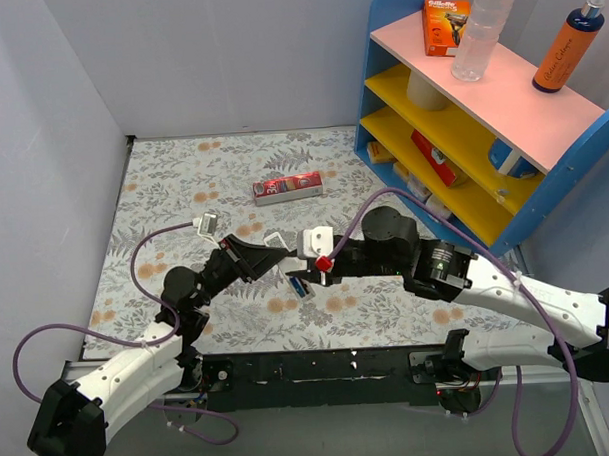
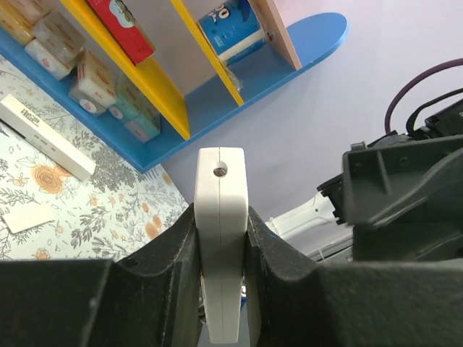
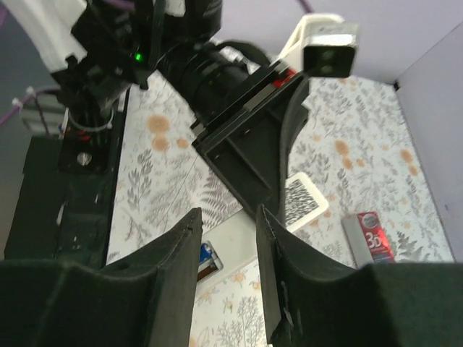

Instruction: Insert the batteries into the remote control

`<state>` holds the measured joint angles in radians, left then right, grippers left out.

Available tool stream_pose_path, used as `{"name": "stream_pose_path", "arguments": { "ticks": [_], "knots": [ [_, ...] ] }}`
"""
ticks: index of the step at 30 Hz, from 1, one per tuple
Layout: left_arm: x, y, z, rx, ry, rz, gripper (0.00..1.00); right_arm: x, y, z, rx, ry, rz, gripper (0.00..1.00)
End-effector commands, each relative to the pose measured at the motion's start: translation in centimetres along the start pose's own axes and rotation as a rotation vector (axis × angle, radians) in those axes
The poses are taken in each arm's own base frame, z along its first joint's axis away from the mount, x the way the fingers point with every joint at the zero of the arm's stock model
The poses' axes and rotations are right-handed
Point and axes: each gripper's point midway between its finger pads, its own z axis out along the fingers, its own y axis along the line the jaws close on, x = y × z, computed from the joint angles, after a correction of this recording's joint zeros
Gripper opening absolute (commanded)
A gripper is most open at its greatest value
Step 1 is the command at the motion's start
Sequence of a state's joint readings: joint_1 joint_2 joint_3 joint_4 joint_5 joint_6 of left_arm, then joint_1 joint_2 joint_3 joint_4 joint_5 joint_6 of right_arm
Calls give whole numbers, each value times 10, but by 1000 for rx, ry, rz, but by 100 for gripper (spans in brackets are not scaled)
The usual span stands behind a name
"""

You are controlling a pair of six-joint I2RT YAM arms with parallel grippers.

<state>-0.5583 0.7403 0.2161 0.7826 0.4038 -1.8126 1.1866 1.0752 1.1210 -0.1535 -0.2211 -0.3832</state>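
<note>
Here both arms reached inward.
Left gripper (image 2: 221, 224) clamped one remote control (image 2: 221, 184); right gripper (image 3: 226, 220) gaped narrowly, one battery (image 3: 208, 254) at seven o'clock.

Bench (image 1: 173, 173) covered in a grey floral-print sheet with orange blooms. Plain pale lilac walls (image 1: 228, 51) on the left and rear. Shelf unit (image 1: 510, 96) at right rear: blue frame, pink top, yellow shelves.
</note>
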Motion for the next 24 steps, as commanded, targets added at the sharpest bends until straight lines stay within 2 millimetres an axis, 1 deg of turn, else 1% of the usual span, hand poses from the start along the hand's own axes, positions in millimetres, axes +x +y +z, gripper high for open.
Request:
{"name": "stream_pose_path", "arguments": {
  "ticks": [1,3,4,7,10,19,22,24],
  "knots": [
    [-2,-23,6,74,40,47,0,26,15,-1,-118,141,-61,40],
    [0,-20,8,62,55,46,0,34,15,2,-126,171,-72,34],
    [0,-21,8,65,58,49,0,35,14,3,-126,177,-73,32],
    [0,-21,10,66,66,53,0,46,11,7,-121,225,-78,31],
    [1,-20,12,61,80,53,0,52,9,9,-118,250,-83,30],
    [0,-22,13,68,74,57,0,59,13,9,-134,258,-56,22],
    [-2,-24,12,76,65,56,0,64,14,9,-134,262,-46,21],
    [-3,-26,13,82,63,56,0,62,13,10,-123,246,-37,23]
  ]
}}
